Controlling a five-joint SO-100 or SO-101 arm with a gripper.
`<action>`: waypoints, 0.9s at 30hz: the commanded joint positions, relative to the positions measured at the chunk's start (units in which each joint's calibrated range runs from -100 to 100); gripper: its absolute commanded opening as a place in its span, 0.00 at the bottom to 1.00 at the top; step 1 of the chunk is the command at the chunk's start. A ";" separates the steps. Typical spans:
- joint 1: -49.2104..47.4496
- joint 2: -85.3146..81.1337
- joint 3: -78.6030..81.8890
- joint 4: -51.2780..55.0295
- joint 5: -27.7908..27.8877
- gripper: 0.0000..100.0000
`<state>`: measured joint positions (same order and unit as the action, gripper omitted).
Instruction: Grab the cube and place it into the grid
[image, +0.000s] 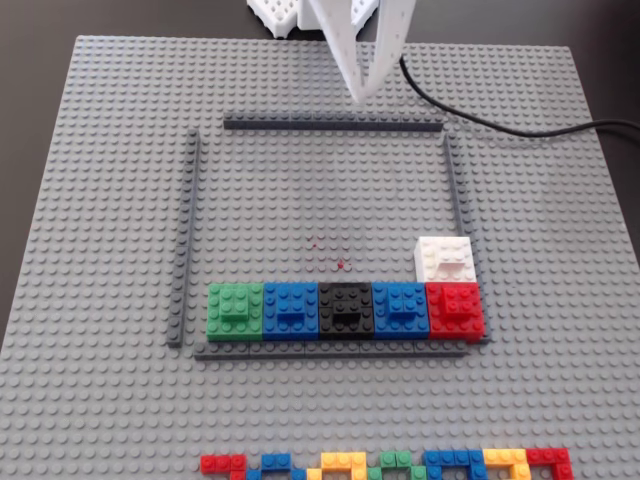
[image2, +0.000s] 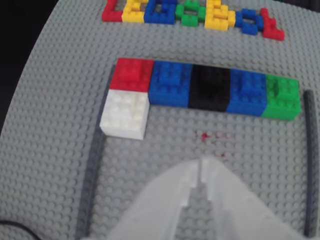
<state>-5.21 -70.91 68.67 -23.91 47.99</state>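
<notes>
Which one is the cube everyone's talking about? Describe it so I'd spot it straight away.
In the fixed view, find the grey studded baseplate and the square frame of thin dark strips on it. Along the frame's near edge runs a row of five blocks: green, blue, black, blue, red. The cube sits just behind the red block, against the frame's right strip, and is the only white block.

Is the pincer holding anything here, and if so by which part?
Nothing is held. The pincer is shut and empty, above the grid's far strip; the cube sits inside the grid beside the red block.
</notes>
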 joint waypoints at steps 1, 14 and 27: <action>1.64 -10.61 6.05 -3.01 0.63 0.00; 4.15 -28.58 19.19 -2.08 -0.98 0.00; 5.84 -29.01 30.25 -1.89 -0.15 0.00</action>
<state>0.40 -98.05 95.94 -25.76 47.55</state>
